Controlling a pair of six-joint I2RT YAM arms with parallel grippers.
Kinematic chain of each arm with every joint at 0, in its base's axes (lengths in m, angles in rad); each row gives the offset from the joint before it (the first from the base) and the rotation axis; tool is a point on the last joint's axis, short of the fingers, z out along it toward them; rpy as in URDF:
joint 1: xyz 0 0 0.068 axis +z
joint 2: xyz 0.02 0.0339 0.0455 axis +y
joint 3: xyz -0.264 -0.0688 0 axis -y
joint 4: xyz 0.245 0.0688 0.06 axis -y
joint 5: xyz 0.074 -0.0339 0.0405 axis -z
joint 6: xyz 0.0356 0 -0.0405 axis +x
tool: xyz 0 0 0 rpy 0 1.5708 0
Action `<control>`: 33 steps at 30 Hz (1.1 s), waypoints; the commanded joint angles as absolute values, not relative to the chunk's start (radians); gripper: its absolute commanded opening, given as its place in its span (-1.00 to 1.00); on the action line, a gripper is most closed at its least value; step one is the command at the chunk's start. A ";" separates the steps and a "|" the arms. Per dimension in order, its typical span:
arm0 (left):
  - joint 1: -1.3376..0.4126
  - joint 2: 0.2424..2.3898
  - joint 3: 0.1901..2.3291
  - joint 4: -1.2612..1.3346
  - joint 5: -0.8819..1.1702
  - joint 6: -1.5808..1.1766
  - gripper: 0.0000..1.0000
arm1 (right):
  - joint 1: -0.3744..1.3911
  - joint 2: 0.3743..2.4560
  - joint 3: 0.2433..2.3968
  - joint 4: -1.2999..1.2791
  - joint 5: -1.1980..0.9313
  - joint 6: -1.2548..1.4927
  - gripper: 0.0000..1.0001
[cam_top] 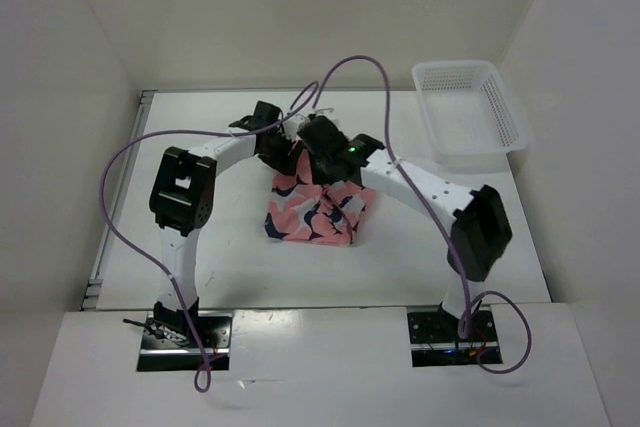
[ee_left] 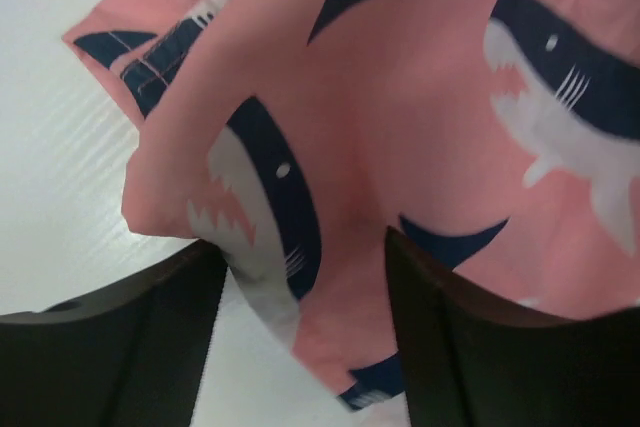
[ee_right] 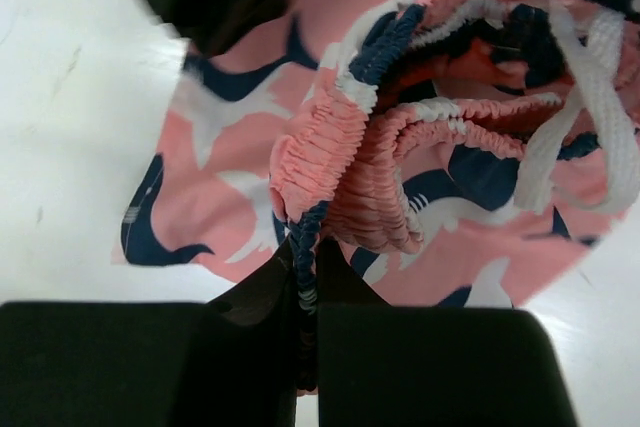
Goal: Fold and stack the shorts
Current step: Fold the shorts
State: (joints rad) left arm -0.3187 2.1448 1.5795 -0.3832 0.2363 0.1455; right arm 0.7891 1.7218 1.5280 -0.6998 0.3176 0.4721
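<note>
The shorts [cam_top: 312, 212], salmon-pink with navy-and-white sharks, lie bunched in the middle of the table, their far edge lifted. My right gripper [cam_top: 328, 155] is shut on the gathered elastic waistband [ee_right: 325, 152] and pinches a fold between its fingertips [ee_right: 305, 247]. A white drawstring [ee_right: 590, 97] hangs at the right. My left gripper [cam_top: 283, 147] is right beside it at the shorts' far left. Its fingers [ee_left: 175, 292] stand apart, and a hanging fold of the shorts [ee_left: 420, 97] lies between them without being pinched.
A white mesh plastic basket [cam_top: 470, 112] stands at the back right corner. White walls enclose the table on the left, back and right. A purple cable [cam_top: 130, 152] arcs over each arm.
</note>
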 commanded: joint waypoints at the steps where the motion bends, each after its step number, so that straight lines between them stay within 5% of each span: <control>1: -0.316 2.209 1.582 -0.426 0.273 0.112 0.34 | 0.834 1.807 1.661 -0.574 0.227 0.396 -1.00; 7: -0.262 2.241 1.615 -0.448 0.343 0.094 0.06 | 0.867 1.950 1.700 -0.497 0.104 0.362 -1.00; 16: -0.230 2.272 1.643 -0.479 0.387 0.084 0.00 | 0.928 2.136 1.882 -0.446 -0.008 0.235 -1.00; 18: -0.221 2.272 1.634 -0.479 0.396 0.084 0.00 | 0.928 2.169 1.910 -0.456 -0.026 0.216 -0.78; 19: -0.209 2.272 1.634 -0.469 0.396 0.072 0.04 | 0.928 2.180 1.910 -0.456 -0.037 0.216 -0.25; 22: -0.198 2.250 1.612 -0.456 0.407 0.054 0.15 | 0.928 2.189 1.870 -0.440 -0.083 0.202 0.39; 27: -0.172 2.152 1.592 -0.419 0.275 0.054 0.55 | 0.928 2.125 1.836 -0.431 -0.118 0.167 0.80; 33: -0.065 2.051 1.623 -0.399 0.135 0.012 0.69 | 0.928 1.941 1.747 -0.345 -0.035 0.176 0.85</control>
